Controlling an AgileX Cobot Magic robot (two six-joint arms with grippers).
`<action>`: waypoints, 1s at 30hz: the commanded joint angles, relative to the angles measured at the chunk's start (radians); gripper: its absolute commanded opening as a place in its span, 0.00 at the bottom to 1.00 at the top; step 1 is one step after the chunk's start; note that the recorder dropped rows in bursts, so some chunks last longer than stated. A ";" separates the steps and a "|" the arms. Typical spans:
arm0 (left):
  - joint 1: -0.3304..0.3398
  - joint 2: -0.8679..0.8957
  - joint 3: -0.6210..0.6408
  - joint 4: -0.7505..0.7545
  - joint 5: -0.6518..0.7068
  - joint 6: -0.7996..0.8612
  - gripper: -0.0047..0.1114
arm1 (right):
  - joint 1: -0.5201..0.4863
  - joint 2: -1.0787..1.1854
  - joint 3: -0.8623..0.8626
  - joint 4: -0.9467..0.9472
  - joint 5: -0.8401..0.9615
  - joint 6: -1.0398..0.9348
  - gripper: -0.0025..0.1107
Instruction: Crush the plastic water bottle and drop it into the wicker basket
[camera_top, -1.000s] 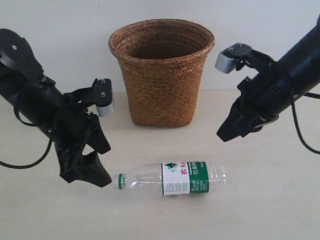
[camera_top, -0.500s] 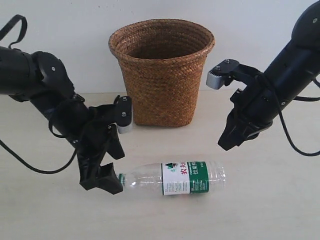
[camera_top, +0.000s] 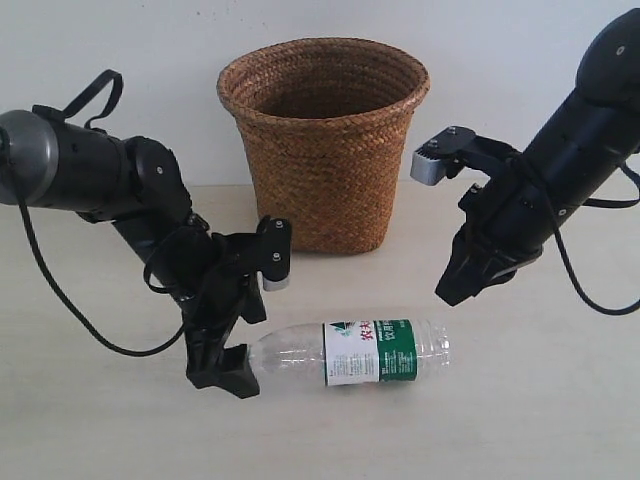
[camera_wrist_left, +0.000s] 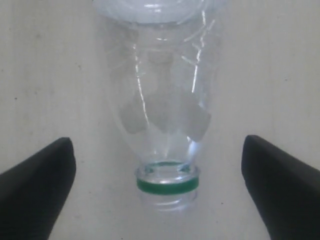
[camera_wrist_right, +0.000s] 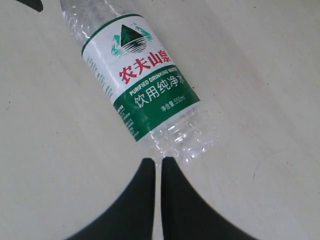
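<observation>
Your clear, green-labelled plastic water bottle (camera_top: 350, 352) lies uncrushed, its neck between the spread left tool (camera_wrist_left: 157, 150); the right tool (camera_wrist_right: 154, 162) is closed.

Label (camera_wrist_right: 142, 87) on plastic water bottle (camera_wrist_right: 182, 137), red "农夫山泉", white "PURIFIED DRINKING WATER", "饮用纯净水", small print possibly "550ml"

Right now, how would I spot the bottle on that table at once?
Start at the big brown wicker basket at the back. In front of it a plastic water bottle lies on its side. It is the only clear thing, with a white-and-green label and red characters.
</observation>
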 joint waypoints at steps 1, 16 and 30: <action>-0.008 0.030 -0.008 0.001 -0.034 0.000 0.74 | 0.003 0.000 -0.005 -0.003 -0.004 0.000 0.02; -0.008 0.072 -0.008 0.048 -0.049 -0.001 0.07 | 0.005 -0.010 -0.016 -0.003 0.019 0.047 0.02; -0.008 0.072 -0.008 0.052 -0.044 -0.020 0.07 | 0.146 0.053 -0.109 -0.179 0.033 0.373 0.02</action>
